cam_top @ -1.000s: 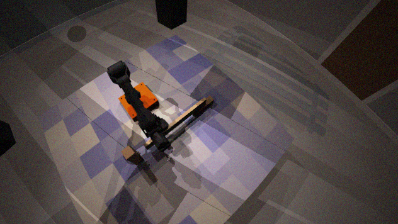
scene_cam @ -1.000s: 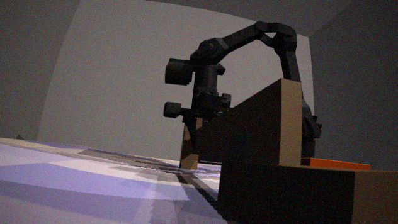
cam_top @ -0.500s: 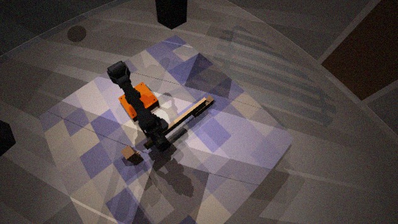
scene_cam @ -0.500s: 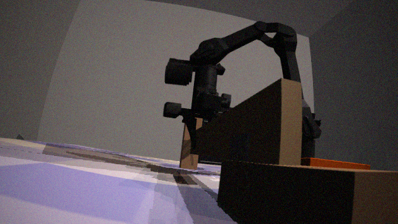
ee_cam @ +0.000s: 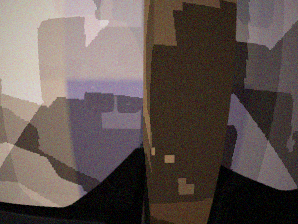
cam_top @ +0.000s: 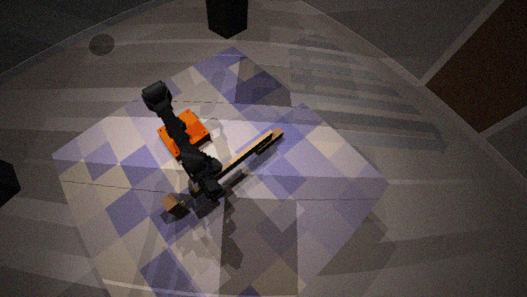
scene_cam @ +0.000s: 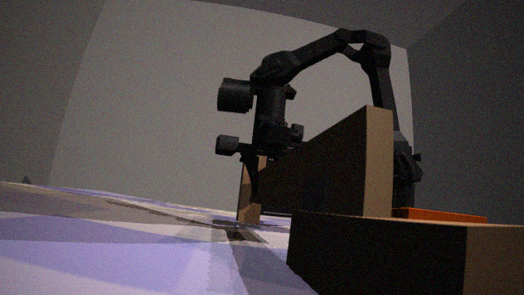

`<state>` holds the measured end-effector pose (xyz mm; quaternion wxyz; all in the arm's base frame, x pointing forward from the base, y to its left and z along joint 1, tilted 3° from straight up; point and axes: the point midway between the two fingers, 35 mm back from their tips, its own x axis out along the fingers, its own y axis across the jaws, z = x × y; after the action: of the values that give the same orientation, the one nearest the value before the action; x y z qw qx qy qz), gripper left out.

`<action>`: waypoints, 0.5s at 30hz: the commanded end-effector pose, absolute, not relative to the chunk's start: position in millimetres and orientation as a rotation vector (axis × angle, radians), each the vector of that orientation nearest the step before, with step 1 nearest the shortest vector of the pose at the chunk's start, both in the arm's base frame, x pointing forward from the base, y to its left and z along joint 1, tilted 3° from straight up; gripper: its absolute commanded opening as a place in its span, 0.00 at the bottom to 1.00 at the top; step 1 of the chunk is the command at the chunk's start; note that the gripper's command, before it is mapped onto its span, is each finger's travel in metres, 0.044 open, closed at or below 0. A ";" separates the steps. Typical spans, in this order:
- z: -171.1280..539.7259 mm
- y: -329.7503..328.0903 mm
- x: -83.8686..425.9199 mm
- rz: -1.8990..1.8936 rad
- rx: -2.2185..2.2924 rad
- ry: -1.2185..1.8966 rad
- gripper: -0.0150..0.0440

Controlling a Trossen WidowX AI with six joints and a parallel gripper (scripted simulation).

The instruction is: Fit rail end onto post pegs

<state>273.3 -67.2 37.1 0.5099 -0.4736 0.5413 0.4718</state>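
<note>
The long wooden rail (cam_top: 246,153) (scene_cam: 332,166) (ee_cam: 195,110) runs from the footboard block (cam_top: 278,134) (scene_cam: 373,249) toward the short wooden post (cam_top: 172,203) (scene_cam: 249,215). Its far end stands at the block; the bracket is hard to make out. The rail looks about level in the exterior view. My gripper (scene_cam: 254,198) (ee_cam: 160,155) is shut on the rail close to its post end, fingers pointing down. In the top view a small gap shows between the rail's near end and the post. The pegs and the holes cannot be made out clearly.
An orange plate (cam_top: 196,130) (scene_cam: 439,215) lies under the arm's base, beside the rail. The arm reaches over it to the rail. Strong shadows fall across the patterned blue and beige mat (cam_top: 125,213). Dark blocks show at the top and left edges of the top view.
</note>
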 end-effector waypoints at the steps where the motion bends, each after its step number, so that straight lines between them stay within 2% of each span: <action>1: 38.1 -69.0 273.5 1.134 -1.147 1.299 0.25; 15: 38.6 -73.2 273.1 1.134 -1.147 1.300 0.25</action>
<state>272.3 -71.6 37.5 0.5103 -0.4739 0.5411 0.4715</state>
